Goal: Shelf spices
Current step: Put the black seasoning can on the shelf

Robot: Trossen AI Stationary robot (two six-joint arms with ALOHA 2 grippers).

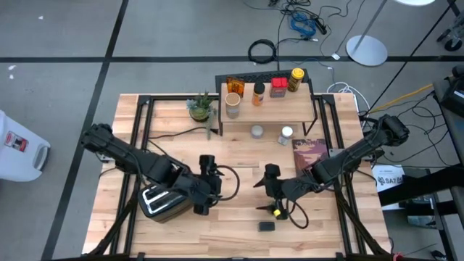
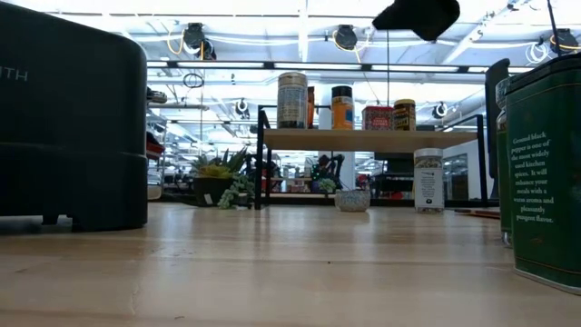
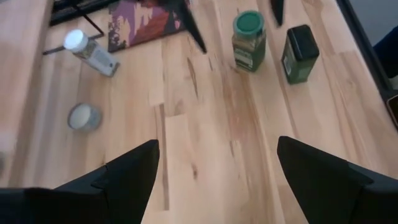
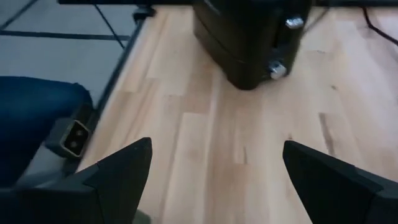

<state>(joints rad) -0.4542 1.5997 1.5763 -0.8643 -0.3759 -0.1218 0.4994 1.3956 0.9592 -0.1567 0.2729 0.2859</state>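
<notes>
The shelf (image 1: 268,110) stands at the table's far side with several spice jars on its top, among them a yellow jar (image 1: 296,80) and a red tin (image 1: 278,88). A small round tin (image 3: 84,116) and a white-capped bottle (image 3: 90,53) stand on the table in front of it. A green-lidded jar (image 3: 249,40) and a dark green tin (image 3: 298,53) stand near the front edge. My left gripper (image 1: 217,181) hangs open above mid-table, pointing right. My right gripper (image 1: 262,181) hangs open facing it, above the jar and tin.
A dark toaster (image 1: 163,201) sits front left, under my left arm. A potted plant (image 1: 201,106) stands left of the shelf, and a purple book (image 1: 310,152) lies right of centre. Bare wood lies between the two grippers.
</notes>
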